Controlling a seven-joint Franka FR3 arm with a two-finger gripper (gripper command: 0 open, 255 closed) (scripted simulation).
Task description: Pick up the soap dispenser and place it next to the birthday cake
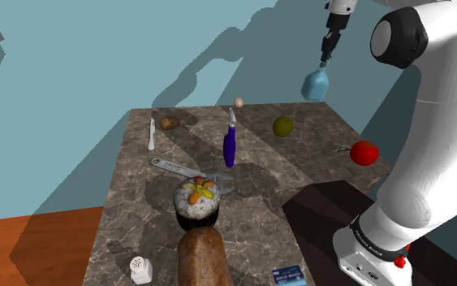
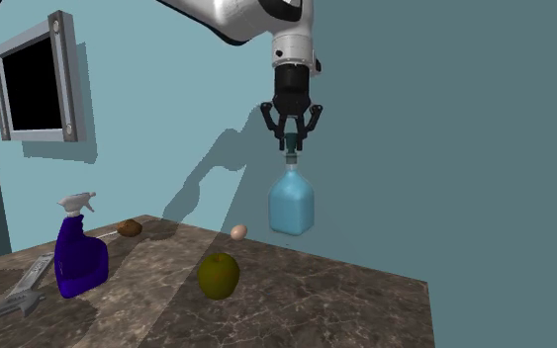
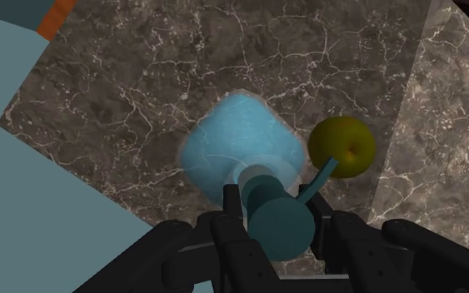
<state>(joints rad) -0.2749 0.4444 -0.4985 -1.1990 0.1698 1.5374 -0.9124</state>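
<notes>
The gripper point(image 2: 293, 146) hides part of the pump on the soap dispenser point(image 2: 292, 203). The shoulder view's bottom edge cuts off the bread loaf point(image 1: 204, 258) and a small blue item point(image 1: 287, 276), perhaps a box.

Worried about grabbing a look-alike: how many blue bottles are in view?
2. The light-blue soap dispenser hangs in the gripper above the table; the dark-blue spray bottle stands on the table near the wrench.

Your arm point(image 1: 429, 138) reaches up and bends over, with the wrist pointing straight down. Your gripper point(image 2: 292, 146) hangs high, its fingers point(image 3: 229, 218) pinched on the pump top of the soap dispenser point(image 2: 292, 206).
</notes>
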